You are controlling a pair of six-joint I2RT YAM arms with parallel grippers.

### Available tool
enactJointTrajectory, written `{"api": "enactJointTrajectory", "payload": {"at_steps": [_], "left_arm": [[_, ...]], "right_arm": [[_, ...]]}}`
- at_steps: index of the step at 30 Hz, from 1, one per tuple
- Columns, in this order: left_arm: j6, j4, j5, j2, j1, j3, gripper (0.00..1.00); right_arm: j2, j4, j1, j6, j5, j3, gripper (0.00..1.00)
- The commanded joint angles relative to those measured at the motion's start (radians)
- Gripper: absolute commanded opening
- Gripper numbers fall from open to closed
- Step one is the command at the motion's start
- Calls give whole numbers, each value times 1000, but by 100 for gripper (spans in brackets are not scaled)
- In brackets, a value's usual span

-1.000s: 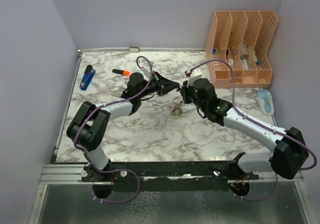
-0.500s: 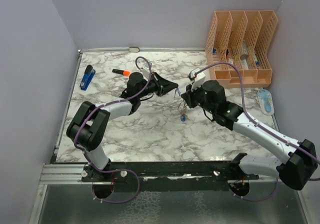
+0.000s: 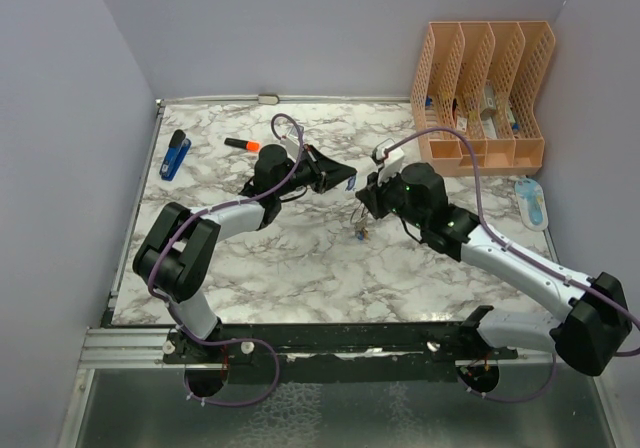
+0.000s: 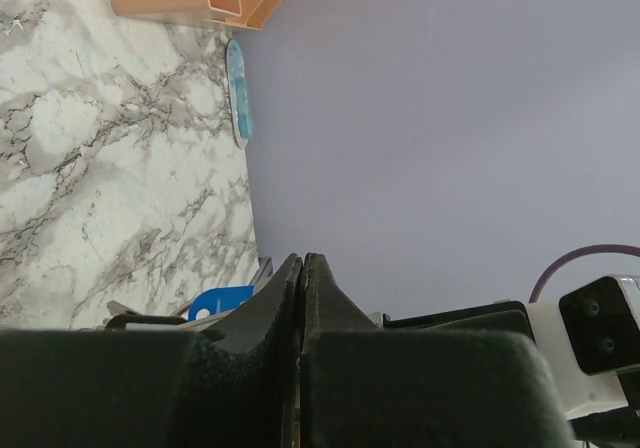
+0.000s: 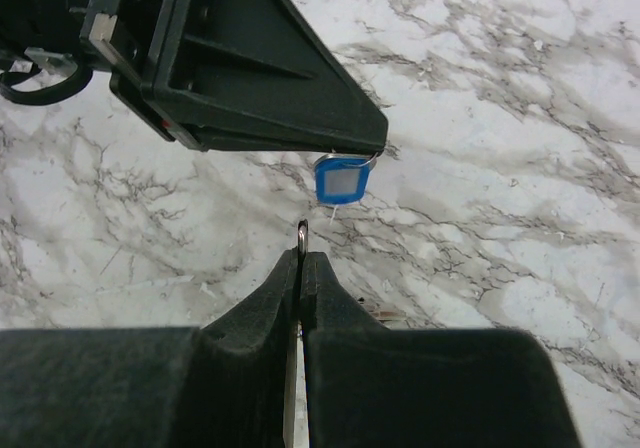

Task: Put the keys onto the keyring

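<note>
Left claw (image 4: 302,268), fully closed, pinches a blue-tagged key (image 5: 340,180) at centre frame; right claw (image 5: 302,260), clamped on the keyring (image 5: 302,231), has edged back toward it, so threading seems next.

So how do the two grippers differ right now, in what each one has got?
The left gripper clamps a blue-tagged key, which hangs at its tip; the right gripper pinches a thin silver keyring. A small bunch dangles below the right gripper; the left carries only that one tag. Shared: both are shut, raised above the marble table, tips close together but apart.
</note>
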Motion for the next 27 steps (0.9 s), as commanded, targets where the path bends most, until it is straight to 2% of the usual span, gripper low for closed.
{"api": "enactJointTrajectory", "payload": {"at_steps": [1, 5, 14, 27], "left_arm": [[-14, 23, 7, -12, 1, -2, 0], [-27, 34, 32, -29, -5, -10, 0], [-34, 37, 53, -45, -14, -19, 0], [-216, 163, 76, -20, -21, -31, 0]], "right_arm": [[-38, 108, 1, -24, 108, 0, 1], [-48, 159, 1, -75, 166, -12, 1], [-42, 296, 1, -121, 164, -70, 1], [-172, 648, 1, -156, 89, -331, 1]]}}
